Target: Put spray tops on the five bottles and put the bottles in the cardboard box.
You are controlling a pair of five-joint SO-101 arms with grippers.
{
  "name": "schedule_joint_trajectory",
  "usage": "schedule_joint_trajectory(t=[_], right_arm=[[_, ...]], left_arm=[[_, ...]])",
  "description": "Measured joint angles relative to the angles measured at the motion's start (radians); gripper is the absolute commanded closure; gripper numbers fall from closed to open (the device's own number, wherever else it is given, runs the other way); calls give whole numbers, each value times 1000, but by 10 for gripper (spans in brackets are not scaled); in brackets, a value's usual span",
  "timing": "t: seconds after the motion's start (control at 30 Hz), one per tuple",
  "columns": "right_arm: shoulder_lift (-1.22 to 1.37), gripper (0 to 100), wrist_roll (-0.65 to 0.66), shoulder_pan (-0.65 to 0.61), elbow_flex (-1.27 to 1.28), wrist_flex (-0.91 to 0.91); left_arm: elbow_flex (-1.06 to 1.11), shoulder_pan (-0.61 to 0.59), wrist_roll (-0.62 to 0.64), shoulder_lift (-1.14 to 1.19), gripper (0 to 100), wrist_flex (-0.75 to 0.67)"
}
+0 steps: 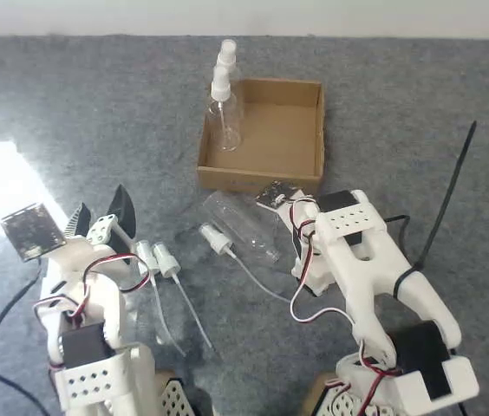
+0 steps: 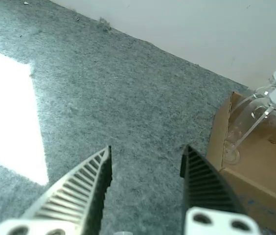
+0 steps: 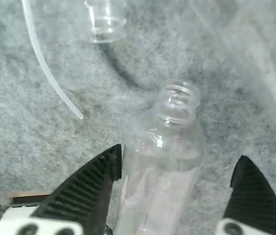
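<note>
In the right wrist view the uncapped bottle [image 3: 163, 166] between the right tool's [image 3: 179, 154] spread fingers runs off the lower edge, its base unseen. A second bottle [image 3: 103, 22] is cropped at the top edge. From above, the right arm [image 1: 357, 251] covers part of the lying clear bottles [image 1: 244, 227], and their number is unclear. The left wrist view cuts off the cardboard box [image 2: 255, 166].

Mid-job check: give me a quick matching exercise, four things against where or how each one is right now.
Things
1. capped bottles
2. uncapped bottle
3. pair of loose spray tops
4. left gripper

Places or states
A. open, holding nothing
B. lying on the mat beside the left arm
C. standing in a corner of the cardboard box
D. lying between the open fingers of the right gripper

Pairs: 1-C, 2-D, 3-B, 4-A.
</note>
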Motion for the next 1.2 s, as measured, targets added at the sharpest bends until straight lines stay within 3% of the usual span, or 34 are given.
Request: schedule_joint_trajectory(t=[0.13, 0.33, 0.57, 1.2], right_arm=[[0, 679, 3, -11, 0, 0], [0, 775, 0, -34, 0, -9], [0, 775, -61, -40, 0, -29], [-2, 775, -69, -41, 64, -37]], left_arm=[[0, 0, 0, 0, 779, 0], [0, 0, 0, 0, 779, 0], [0, 0, 0, 0, 779, 0], [0, 0, 0, 0, 779, 0]])
